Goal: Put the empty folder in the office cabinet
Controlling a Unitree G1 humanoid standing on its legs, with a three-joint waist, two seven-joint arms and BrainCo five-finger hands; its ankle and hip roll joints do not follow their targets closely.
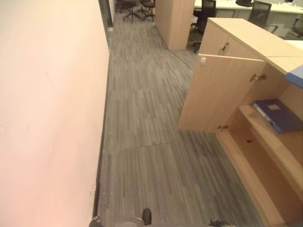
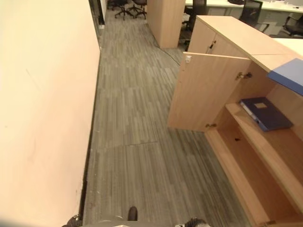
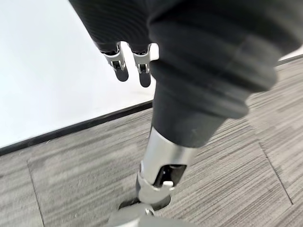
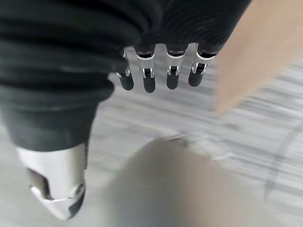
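Blue folder (image 1: 278, 115) on cabinet shelf (image 1: 272, 142)

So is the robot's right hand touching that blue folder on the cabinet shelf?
Apart. The right wrist view shows the right hand holding nothing, floor beyond it; the left eye view shows the blue folder lying alone on the shelf.

Head stereo pair looking steeply down, sharing carpet floor (image 1: 142, 142) and open cabinet (image 1: 222, 94), wrist views close above floor
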